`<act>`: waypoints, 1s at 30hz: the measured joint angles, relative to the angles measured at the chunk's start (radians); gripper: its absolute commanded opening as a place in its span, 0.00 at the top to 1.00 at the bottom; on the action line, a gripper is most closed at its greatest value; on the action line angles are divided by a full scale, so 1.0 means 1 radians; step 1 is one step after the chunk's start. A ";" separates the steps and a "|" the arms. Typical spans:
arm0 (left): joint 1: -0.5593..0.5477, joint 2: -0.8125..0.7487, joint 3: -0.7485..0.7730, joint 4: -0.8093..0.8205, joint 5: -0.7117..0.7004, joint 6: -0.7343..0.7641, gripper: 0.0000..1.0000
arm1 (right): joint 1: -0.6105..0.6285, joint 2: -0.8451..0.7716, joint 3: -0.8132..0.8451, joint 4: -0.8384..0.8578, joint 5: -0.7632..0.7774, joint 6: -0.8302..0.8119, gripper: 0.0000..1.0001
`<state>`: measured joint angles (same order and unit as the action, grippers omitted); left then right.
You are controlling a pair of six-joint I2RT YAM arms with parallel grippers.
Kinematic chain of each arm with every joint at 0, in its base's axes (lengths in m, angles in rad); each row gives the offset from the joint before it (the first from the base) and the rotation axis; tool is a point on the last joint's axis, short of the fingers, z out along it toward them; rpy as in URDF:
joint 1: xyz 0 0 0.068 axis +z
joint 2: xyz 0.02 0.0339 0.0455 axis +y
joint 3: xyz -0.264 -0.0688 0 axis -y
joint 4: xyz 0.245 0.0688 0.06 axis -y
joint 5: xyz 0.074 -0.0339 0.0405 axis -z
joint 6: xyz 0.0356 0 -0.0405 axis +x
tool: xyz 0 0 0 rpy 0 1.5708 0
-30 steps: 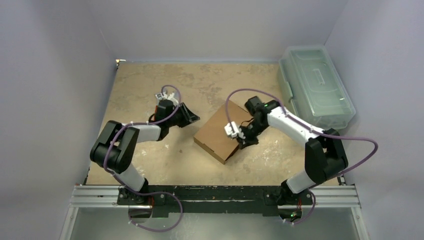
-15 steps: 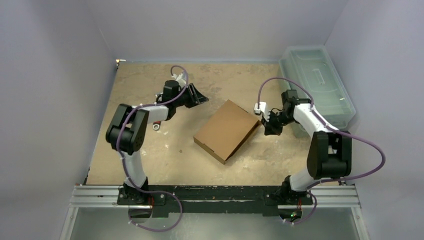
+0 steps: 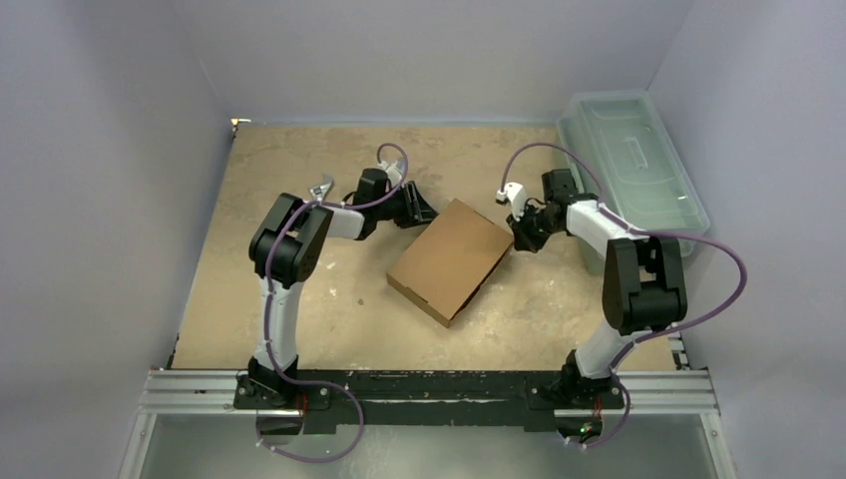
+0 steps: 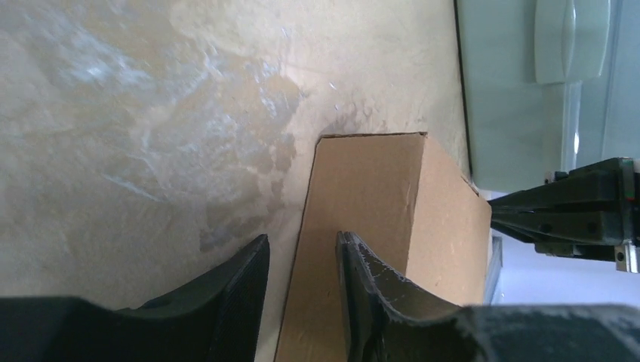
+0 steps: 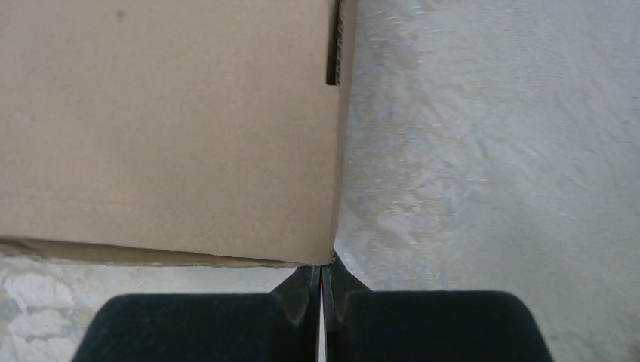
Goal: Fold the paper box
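The paper box point(image 3: 451, 259) lies flat in the middle of the table, brown and closed up, turned at an angle. My left gripper point(image 3: 424, 215) is at its far left corner. In the left wrist view the gripper point(image 4: 302, 249) is open, and the box point(image 4: 377, 196) side wall and its bottom edge show through the gap between the fingers. My right gripper point(image 3: 521, 239) is at the box's far right corner. The right wrist view shows this gripper point(image 5: 323, 271) shut, its tips right against a corner of the box point(image 5: 166, 128), holding nothing.
A translucent pale-green bin point(image 3: 629, 170) with a lid stands at the back right by the wall, and it also shows as the bin point(image 4: 513, 75) behind the box in the left wrist view. Grey walls close in the table on three sides.
The right gripper left the box's top and swung to its far right corner. The left arm swept right to the far left corner, its jaws parting wider. The box has not moved.
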<state>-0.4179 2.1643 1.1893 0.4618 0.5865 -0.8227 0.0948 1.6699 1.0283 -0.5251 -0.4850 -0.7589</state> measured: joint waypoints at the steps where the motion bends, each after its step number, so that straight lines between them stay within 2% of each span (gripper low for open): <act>1: -0.002 0.000 0.000 -0.002 -0.007 0.004 0.62 | 0.016 0.013 0.019 0.005 0.013 0.031 1.00; 7: 0.000 -0.021 -0.032 0.028 -0.082 0.011 0.61 | 0.053 0.044 0.068 0.068 0.084 0.179 0.97; 13: 0.001 -0.069 -0.087 0.027 -0.137 -0.007 0.58 | 0.051 0.016 0.048 0.144 0.105 0.210 0.96; 17: 0.005 -0.130 -0.126 -0.013 -0.144 -0.015 0.52 | 0.032 -0.079 0.023 0.158 0.077 0.192 0.94; 22: 0.035 -0.266 -0.161 -0.053 -0.171 -0.003 0.51 | 0.022 -0.194 0.009 0.156 0.035 0.134 0.93; 30: 0.075 -0.564 -0.268 -0.137 -0.233 0.084 0.52 | 0.020 -0.203 0.005 0.029 -0.027 -0.013 0.93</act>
<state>-0.3428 1.6005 0.9215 0.3244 0.3538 -0.7391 0.1150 1.4666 1.0332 -0.4965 -0.5125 -0.7723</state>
